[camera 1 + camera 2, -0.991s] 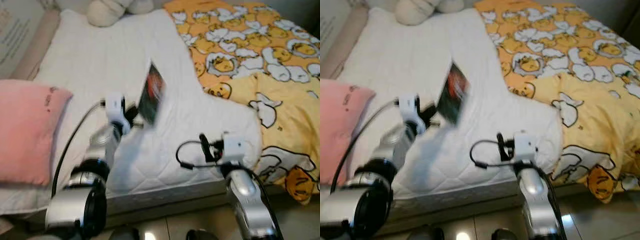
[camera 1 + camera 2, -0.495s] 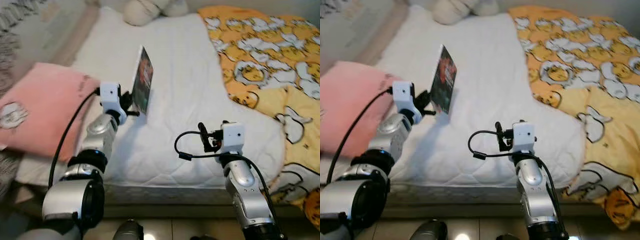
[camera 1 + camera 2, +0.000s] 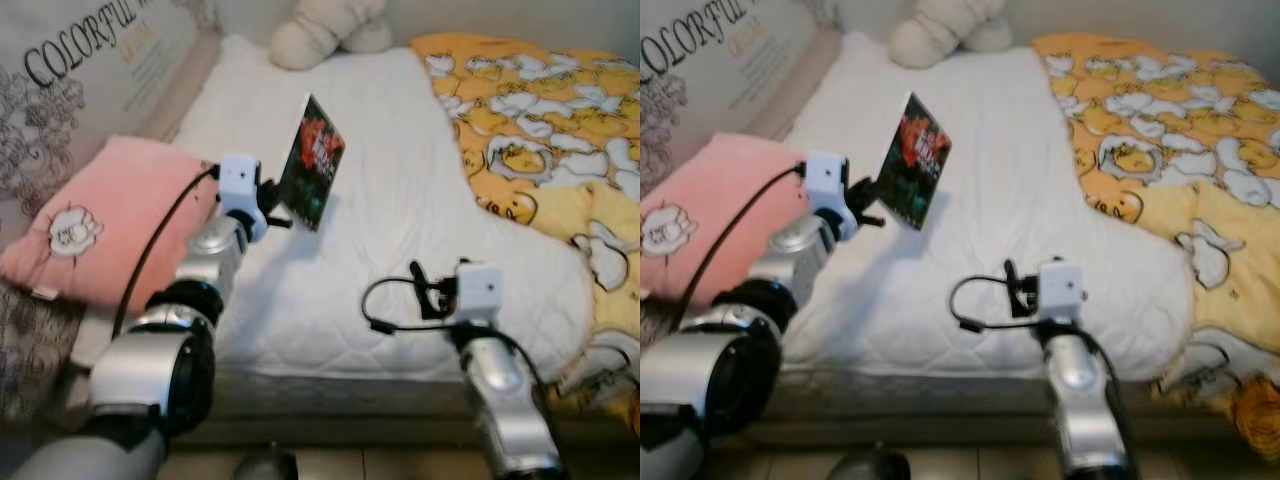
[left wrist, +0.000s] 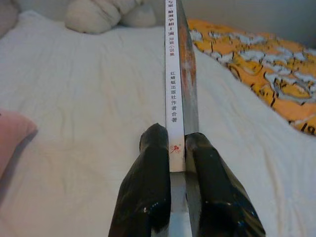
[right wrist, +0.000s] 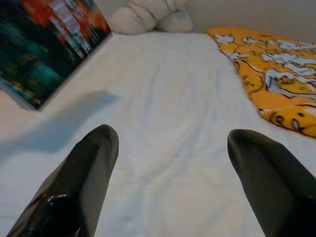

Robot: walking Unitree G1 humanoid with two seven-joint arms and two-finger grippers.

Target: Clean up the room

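Leftmost, a pink pillow (image 3: 95, 230) lies at the edge of the bed (image 3: 400, 250), beside a printed panel (image 3: 70, 80) with lettering. Next, the left hand (image 4: 177, 148) is raised over the white quilt (image 3: 380, 210), its two black fingers (image 4: 150, 182) clamped on the lower spine of a book (image 3: 312, 175) with a dark red-and-green cover, held upright and tilted above the bed, not touching it. Further right, the right hand (image 5: 170, 173) hovers low over the quilt near the bed's front edge with fingers spread wide and nothing between them; a cream plush toy (image 3: 325, 30) sits at the far end, and a yellow patterned blanket (image 3: 540, 130) covers the bed's right side.
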